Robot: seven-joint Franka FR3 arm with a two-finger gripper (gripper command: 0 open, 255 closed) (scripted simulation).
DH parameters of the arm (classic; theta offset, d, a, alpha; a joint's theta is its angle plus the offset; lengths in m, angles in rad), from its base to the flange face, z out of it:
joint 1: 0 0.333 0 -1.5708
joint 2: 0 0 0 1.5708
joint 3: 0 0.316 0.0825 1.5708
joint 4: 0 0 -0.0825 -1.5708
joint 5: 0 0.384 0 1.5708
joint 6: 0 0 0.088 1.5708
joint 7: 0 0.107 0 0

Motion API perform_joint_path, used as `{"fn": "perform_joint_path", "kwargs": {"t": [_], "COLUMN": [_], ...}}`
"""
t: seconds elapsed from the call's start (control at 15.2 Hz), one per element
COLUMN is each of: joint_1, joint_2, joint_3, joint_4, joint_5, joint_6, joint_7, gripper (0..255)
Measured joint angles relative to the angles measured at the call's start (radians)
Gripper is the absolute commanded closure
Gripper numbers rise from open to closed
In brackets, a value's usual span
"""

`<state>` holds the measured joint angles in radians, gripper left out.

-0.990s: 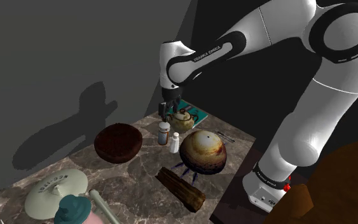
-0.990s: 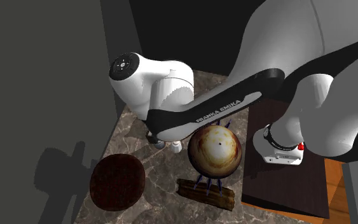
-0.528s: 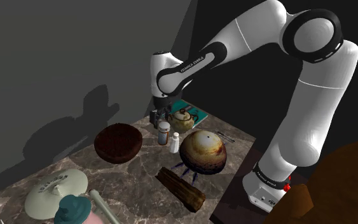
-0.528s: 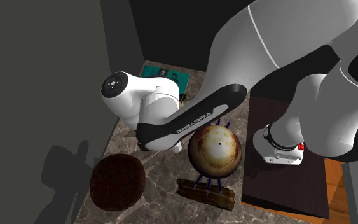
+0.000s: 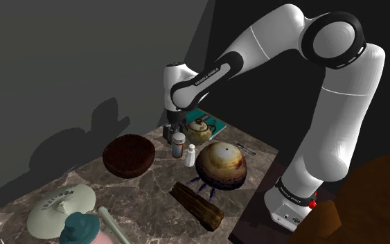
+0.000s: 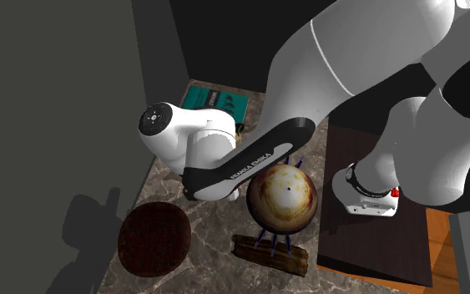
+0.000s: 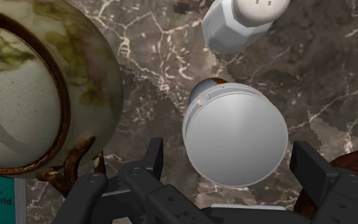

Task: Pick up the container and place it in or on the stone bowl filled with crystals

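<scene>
**marbletop:** So where's the container (image 5: pixel 178 144) at? Is the arm (image 5: pixel 269 41) holding it?

**gearhead_77:** Nope, it's standing upright on the counter (image 5: pixel 152 187). It's a little brownish jar with a pale grey round lid. A white shaker (image 5: pixel 190 154) sits just beside it and a mottled teapot (image 5: pixel 199 128) is right behind it in the shoulder view.

**marbletop:** And the claw (image 7: pixel 230 153)?

**gearhead_77:** It's open. The wrist view looks straight down on the lid, with one black finger on each side of it. The fingers stand apart and aren't clamped on anything. In the shoulder view the claw is just behind and to the left of the jar, at about lid height.

**marbletop:** How far off is the stone bowl (image 5: pixel 221 165)?

**gearhead_77:** It's near, on the shoulder view's left of the container with nothing between them. It's a big round dark reddish-brown thing. The jar isn't touching it.

**marbletop:** Anything else around there?

**gearhead_77:** A round cream-and-rust thing with bluish spikes underneath sits on the shoulder view's right of the jar. A chunk of log (image 5: pixel 197 205) lies in front of the spiked thing, and a teal book (image 5: pixel 210 121) lies under the teapot's side. In the second exterior view the arm's forearm hides the jar.
</scene>
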<state>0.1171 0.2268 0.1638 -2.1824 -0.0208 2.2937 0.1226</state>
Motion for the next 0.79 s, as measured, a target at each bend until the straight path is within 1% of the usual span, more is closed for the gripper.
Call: {"fn": "perform_joint_path", "kwargs": {"t": [0.13,0.2,0.79], "joint_1": [0.000,0.000,0.000], "joint_2": [0.000,0.000,0.000], "joint_3": [0.000,0.000,0.000], "joint_4": [0.000,0.000,0.000], "joint_5": [0.000,0.000,0.000], "joint_6": [0.001,0.001,0.001], "joint_7": [0.000,0.000,0.001], "gripper": [0,255,255]}}
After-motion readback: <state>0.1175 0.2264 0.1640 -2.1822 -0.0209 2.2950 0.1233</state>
